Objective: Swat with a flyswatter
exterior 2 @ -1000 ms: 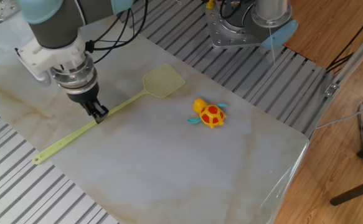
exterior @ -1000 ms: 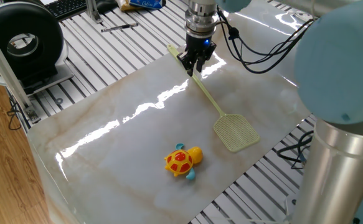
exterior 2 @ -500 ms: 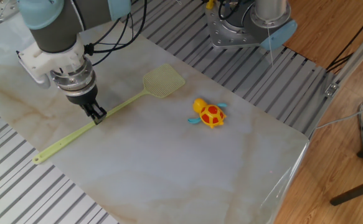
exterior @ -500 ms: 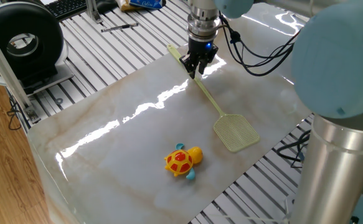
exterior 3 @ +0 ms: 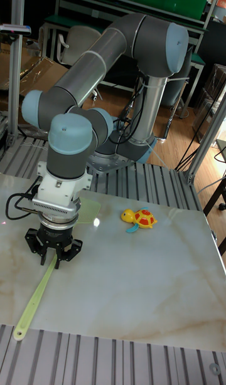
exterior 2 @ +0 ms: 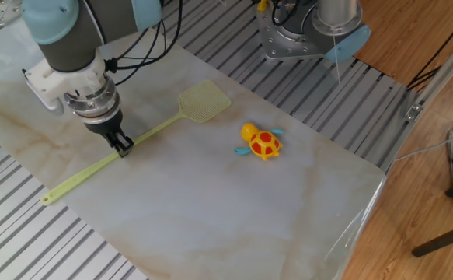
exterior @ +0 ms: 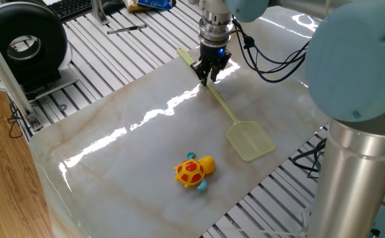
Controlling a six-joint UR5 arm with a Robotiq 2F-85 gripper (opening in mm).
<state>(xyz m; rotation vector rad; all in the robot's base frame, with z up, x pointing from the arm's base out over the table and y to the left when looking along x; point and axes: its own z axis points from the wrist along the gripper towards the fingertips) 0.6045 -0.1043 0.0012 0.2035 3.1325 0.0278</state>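
The flyswatter (exterior: 250,141) is pale yellow-green and lies flat on the marble slab. Its mesh head (exterior 2: 204,101) points towards the toy turtle side, and its long handle (exterior 3: 34,297) runs away from the head. My gripper (exterior: 209,74) points straight down over the middle of the handle, fingers drawn together with the handle between them. The other fixed view shows the gripper (exterior 2: 123,145) at the table surface on the handle, and the tall view shows the gripper (exterior 3: 55,259) in the same place. An orange-and-yellow toy turtle (exterior: 193,171) sits apart from the mesh head.
A black round device (exterior: 27,43) and a keyboard (exterior: 70,6) sit on the slatted table beyond the marble slab (exterior: 113,152). The robot's base (exterior 2: 304,31) stands at the slab's far side. The slab's edge (exterior 2: 366,202) drops off near the turtle (exterior 2: 261,142).
The fingers have drawn in around the handle and the gripper has settled slightly lower. The flyswatter and the turtle have not moved.
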